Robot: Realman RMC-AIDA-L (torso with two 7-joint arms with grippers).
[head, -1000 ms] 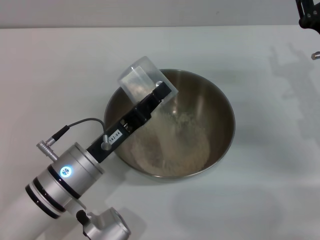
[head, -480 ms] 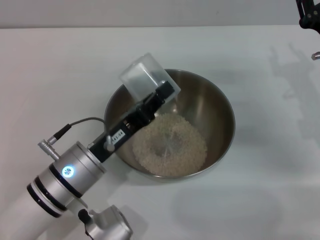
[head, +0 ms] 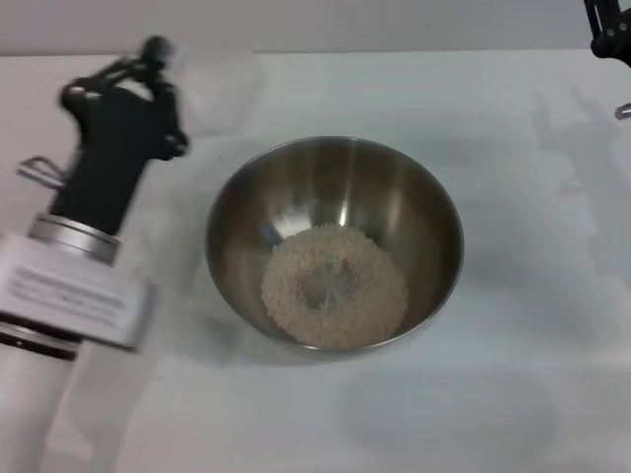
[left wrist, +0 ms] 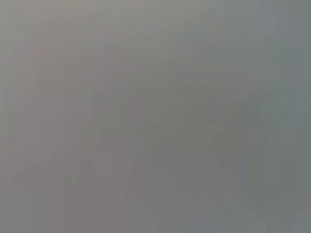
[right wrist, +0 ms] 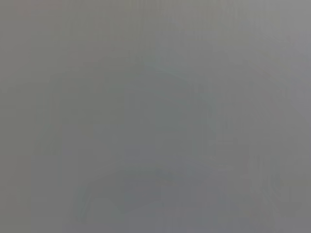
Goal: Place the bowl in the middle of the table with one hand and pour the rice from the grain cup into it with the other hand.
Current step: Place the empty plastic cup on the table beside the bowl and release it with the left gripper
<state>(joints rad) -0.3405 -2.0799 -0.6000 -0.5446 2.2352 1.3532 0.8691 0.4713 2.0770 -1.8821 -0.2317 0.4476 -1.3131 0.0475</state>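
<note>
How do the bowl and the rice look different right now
The bowl is shiny grey steel; the rice is matte off-white. The bowl is one rigid, deep, round vessel, while the rice is loose small grains. The bowl stands on the table; the rice lies inside it, covering only its bottom with the walls bare above. Both show a round outline from the head view.

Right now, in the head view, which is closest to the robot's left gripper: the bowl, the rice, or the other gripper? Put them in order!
From the left gripper, at far left:
1. The bowl, mid-table, its rim nearest.
2. The rice, heaped inside the bowl's bottom.
3. The right gripper, at the far right corner.
</note>
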